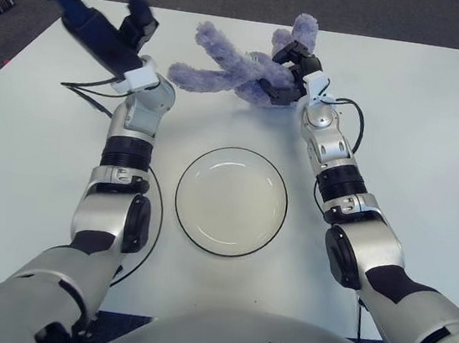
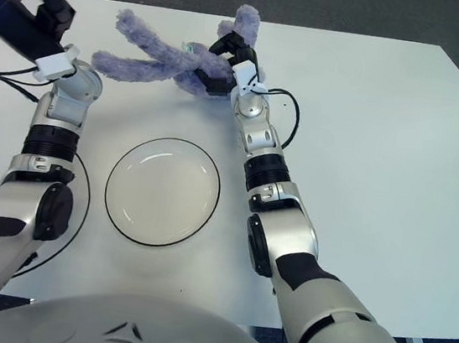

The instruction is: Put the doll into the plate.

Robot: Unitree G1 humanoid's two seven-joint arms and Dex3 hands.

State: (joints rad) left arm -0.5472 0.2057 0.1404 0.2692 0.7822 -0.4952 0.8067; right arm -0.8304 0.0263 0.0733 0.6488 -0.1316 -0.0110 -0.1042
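Now 1 doll (image 1: pixel 230 68) in right hand (image 1: pixel 287 71) — 1 plate (image 1: pixel 230 202).

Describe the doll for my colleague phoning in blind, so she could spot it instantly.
On the white table, look beyond the round clear-rimmed plate to the far side. There the right hand grips a fuzzy lavender plush doll with long floppy limbs, the only soft, furry thing present.

I log: doll (image 1: pixel 230 68), fuzzy lavender-purple, between my right hand's (image 1: pixel 287 71) black fingers (image 1: pixel 276 90). Plate (image 1: pixel 231 201), translucent white, dark rim. Table (image 1: pixel 419 146), plain white. Left hand (image 1: pixel 82 8), dark blue-black.
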